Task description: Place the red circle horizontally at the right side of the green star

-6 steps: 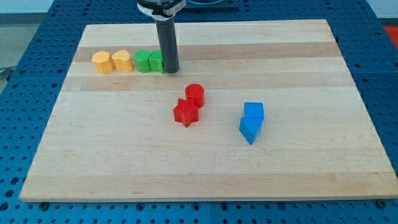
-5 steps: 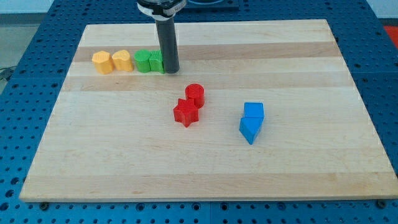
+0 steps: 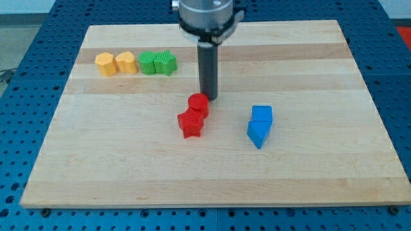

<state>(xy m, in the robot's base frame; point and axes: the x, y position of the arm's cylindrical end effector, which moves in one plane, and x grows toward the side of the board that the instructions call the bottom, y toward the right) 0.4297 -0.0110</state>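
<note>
A big wooden board [image 3: 308,179] lies on a blue table with lots of little holes [image 3: 398,96]. The dark rod comes down from the top middle of the frame. My tip [image 3: 208,98] sits on the board a little above the middle. It has no claws, so there is nothing to open or squeeze shut.

The red circle [image 3: 198,104] is right by my tip, just to its lower left. They look like they touch, or almost touch. The red circle also leans against the red star [image 3: 191,123], which sits just below it and a bit to the left. These two red blocks are near the middle of the frame.

The green star [image 3: 166,63] is in the upper left of the frame, well apart from the red circle. It is the last block on the right end of a short row. Right beside it on the left is another green block [image 3: 148,63]; it is a circle. Next comes a yellow block [image 3: 126,63], and then an orange block [image 3: 105,64] at the left end. The row runs side to side.

To the right of the red blocks there are two blue blocks. One blue block [image 3: 262,114] is above and the other blue block [image 3: 257,133] is just below, touching it.
</note>
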